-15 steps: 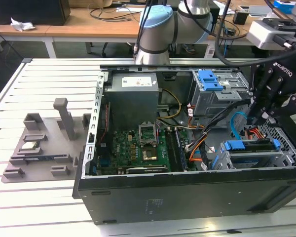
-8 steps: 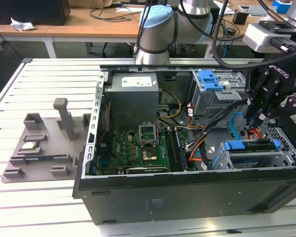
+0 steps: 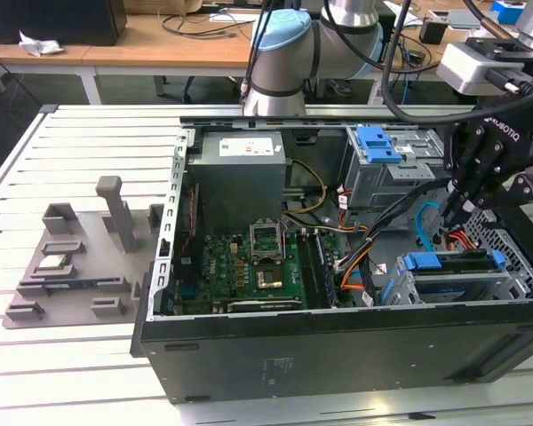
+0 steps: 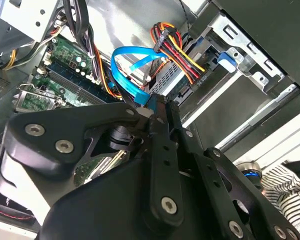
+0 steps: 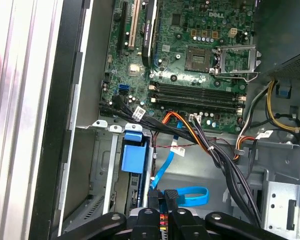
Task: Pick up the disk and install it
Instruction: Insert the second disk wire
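Pincer (image 3: 450,216) closed, above disk (image 3: 453,264) seated in bay, cables close beside.

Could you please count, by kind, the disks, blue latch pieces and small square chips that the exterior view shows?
disk: 1
blue latch pieces: 3
chip: 1
Total: 5
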`<state>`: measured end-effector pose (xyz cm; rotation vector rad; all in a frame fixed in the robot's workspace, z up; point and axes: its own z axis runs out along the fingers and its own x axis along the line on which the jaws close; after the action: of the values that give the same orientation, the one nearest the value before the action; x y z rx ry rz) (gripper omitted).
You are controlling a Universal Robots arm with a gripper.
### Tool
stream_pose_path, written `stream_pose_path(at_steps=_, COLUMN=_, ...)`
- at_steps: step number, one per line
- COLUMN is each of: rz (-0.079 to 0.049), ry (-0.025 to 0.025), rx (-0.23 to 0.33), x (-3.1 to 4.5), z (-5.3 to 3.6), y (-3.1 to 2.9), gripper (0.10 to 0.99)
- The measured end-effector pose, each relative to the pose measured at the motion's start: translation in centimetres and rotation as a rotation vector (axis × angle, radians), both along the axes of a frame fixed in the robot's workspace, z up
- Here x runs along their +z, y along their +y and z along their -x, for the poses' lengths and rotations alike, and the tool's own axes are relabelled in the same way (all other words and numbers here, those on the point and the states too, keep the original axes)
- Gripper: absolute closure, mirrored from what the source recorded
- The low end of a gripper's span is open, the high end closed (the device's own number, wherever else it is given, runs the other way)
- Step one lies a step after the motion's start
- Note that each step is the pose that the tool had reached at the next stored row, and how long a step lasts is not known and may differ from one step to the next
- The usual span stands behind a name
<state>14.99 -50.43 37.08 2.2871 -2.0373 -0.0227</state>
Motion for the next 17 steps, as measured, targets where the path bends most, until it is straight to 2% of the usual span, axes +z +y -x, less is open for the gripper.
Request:
stream_pose_path(at_steps=2, rz=0.001, ry=0.0000, rx=0.000, x=0.02, z=0.00, y=-0.51, gripper=0.925)
stream_pose_path(at_steps=3, rz=0.001, ry=0.0000, rx=0.000, x=-0.02, z=0.00, y=-0.94, gripper=0.925)
stream_pose_path(at_steps=4, rz=-0.001, ry=0.0000, rx=0.000, x=-0.21, z=0.00, y=-1.66, gripper=0.925)
stream_pose_path(at_steps=6, rz=-0.005, ry=0.0000, rx=0.000, x=-0.41, z=-0.02, y=-2.07, gripper=0.925)
stream_pose_path(at_steps=9, rz=-0.019, ry=0.0001, rx=-0.001, x=-0.78, z=-0.20, y=-2.61, gripper=0.925)
stream_pose_path(at_steps=12, rz=-0.021, ry=0.0009, rx=-0.001, x=-1.12, z=-0.82, y=-2.74, gripper=0.925)
stream_pose_path(at_steps=15, rz=-0.020, ry=0.0009, rx=-0.001, x=-1.88, z=-0.84, y=-2.76, gripper=0.925)
stream_pose_path(at_steps=17, rz=-0.021, ry=0.0010, rx=-0.001, x=-1.94, z=-0.94, y=-2.75, gripper=0.925)
